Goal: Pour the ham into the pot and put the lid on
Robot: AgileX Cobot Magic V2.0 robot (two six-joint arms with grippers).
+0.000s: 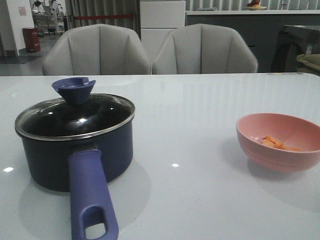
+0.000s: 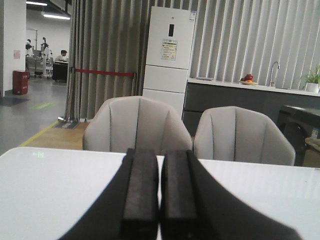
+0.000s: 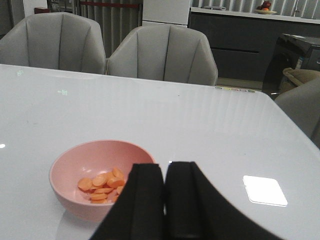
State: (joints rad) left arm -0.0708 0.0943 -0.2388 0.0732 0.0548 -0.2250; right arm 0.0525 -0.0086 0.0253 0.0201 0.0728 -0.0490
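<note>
front view low over table (image 1: 200,125); both wrist views face chairs (image 2: 137,125)

The pot (image 1: 75,155) stands on the left of the table (image 1: 200,150), the lid (image 1: 75,117) on top of it, its handle (image 1: 91,200) pointing toward the near edge. Well apart to the right sits the bowl (image 1: 280,142) with the ham (image 1: 277,143) in it. Two chairs (image 1: 150,50) stand behind the table.

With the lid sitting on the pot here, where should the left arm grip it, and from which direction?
Grip the blue funnel-shaped knob of the lid, coming straight down from above. The lid lies flat on the pot, its metal rim seated flush on the pot's edge, so the knob is the only raised part. It narrows toward its base, so fingers closing under the flare should hold.
</note>
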